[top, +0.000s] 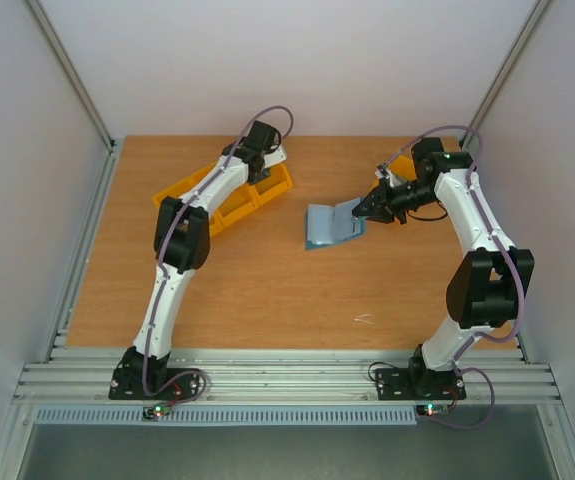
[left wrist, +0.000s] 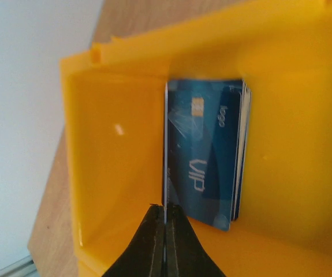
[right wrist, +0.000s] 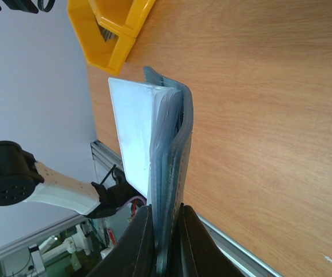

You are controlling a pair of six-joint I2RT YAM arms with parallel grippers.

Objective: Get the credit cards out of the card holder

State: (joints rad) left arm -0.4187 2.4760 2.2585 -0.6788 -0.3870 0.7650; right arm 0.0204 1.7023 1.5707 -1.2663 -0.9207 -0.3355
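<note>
Right end effector clenches the floppy-looking card holder at its 2 o'clock edge; left end effector pinches a thin, likely stiff, slick credit card by its short edge, the surest hold.

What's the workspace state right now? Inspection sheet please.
Surface: wooden table, pale scratch marks near the front.
Job's things: card holder open, one flap raised; blue cards stacked in the orange bin.
Clutter: nothing seen.
Grippers: left gripper shut inside the bin; right gripper shut on the card holder.
Cables: cables run along both arms.
Surroundings: white walls, metal rail at the near edge.
</note>
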